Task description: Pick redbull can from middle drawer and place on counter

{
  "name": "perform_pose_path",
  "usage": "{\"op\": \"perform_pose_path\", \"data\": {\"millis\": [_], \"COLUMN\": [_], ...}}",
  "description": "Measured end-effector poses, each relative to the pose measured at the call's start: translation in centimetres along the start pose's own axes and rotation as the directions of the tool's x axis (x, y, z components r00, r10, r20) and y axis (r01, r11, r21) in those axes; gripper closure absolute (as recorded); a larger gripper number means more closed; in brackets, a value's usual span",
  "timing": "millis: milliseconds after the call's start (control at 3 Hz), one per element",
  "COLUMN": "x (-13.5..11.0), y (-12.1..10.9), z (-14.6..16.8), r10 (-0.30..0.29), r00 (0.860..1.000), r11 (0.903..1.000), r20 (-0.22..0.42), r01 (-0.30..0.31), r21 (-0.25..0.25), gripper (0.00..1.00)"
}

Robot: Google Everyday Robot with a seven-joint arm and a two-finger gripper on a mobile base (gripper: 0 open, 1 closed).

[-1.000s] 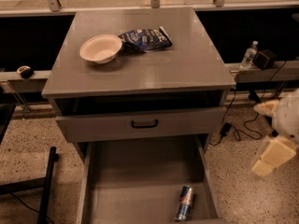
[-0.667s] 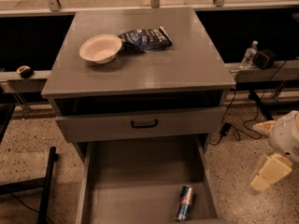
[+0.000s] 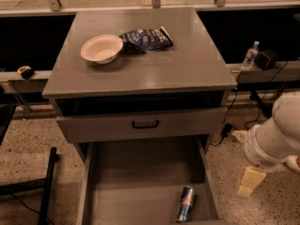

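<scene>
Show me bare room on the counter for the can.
The counter is bare across its front half, nearer than the bowl and snack bag, and along its right side. Back left is crowded. In the middle drawer, the floor left of the redbull can is free. The gripper hangs outside the drawer's right wall.

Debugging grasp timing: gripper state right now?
Gripper: fully open; right of the middle drawer, apart from the redbull can lying inside.
</scene>
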State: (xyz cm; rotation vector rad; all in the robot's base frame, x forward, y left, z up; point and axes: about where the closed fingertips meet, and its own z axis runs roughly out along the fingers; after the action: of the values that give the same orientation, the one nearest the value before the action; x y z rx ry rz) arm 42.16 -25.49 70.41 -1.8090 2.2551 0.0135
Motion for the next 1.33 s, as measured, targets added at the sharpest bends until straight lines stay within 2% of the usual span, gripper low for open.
{"op": "perform_pose_path", "data": {"millis": [333, 667, 1000, 1333], "x": [0.7, 0.6, -2.5, -5.2], "y": [-1.0, -1.1, -0.4, -0.8], "z": [4.1, 4.0, 4.7, 8.7], "r10": [-0.109, -0.116, -0.231, -0.435], "r00": [0.994, 0.993, 0.972, 0.895], "r11": [0.9937, 0.9928, 0.9705, 0.8958], "r20": [0.024, 0.025, -0.046, -0.102], "r01": [0.108, 0.115, 0.234, 0.442], "r21": [0.026, 0.031, 0.060, 0.050], "gripper": [0.00, 0.00, 0.00, 0.00]}}
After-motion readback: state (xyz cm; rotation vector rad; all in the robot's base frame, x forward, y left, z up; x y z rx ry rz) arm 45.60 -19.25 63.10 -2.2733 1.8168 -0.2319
